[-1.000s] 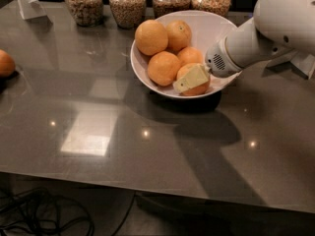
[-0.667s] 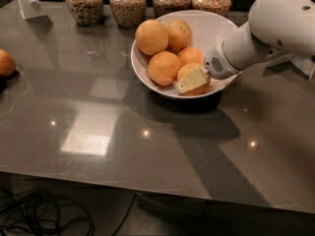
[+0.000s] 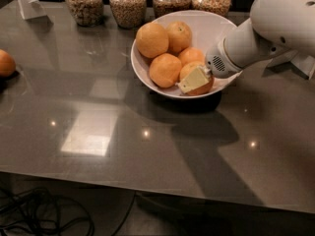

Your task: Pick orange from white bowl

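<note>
A glossy grey table fills most of the frame, with soft light reflections on its surface. In the upper middle stands the white bowl, wide and round, holding five oranges.

The largest orange, paler than the rest, sits at the bowl's upper left. Just beside it on the right is another orange. Below those lie two more: one at the lower left of the bowl and a smaller-looking one in the centre.

The orange named in the task, deep in colour, rests inside the bowl against its lower right wall.

A thick white robot arm enters from the upper right corner and slopes down to the left into the bowl. At its end the gripper has a pale yellow tip lying flat against the front of that orange, partly covering it. Whether the gripper has closed on the fruit cannot be told.

Along the top edge stand four glass jars of brownish dry food in a row. A white stand sits in the upper left corner. A lone orange lies at the left edge, well apart from the bowl. Dark cables lie on the floor at the lower left.
</note>
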`<state>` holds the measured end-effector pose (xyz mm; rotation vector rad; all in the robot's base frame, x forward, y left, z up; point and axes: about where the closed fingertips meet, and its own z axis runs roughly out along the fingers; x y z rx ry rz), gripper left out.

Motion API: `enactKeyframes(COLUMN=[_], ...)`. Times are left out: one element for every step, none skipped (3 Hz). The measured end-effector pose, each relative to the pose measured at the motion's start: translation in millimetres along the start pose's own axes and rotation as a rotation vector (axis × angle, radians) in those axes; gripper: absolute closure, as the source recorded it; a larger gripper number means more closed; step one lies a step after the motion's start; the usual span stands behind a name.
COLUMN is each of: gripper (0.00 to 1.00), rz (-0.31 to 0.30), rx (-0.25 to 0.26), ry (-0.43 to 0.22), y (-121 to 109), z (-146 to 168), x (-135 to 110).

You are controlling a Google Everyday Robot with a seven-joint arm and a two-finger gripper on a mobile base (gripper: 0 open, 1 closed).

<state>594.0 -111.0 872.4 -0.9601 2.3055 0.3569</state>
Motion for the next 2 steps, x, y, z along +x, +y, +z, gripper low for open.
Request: enactKeyframes(gripper=[1.00,1.00], rz=[-0.009,-0.053], rx=[-0.007,-0.035], ry=[-0.011,-0.076], y=[2.7,11.3], z=[-6.9,-45.9], x=[-2.8,-19.2])
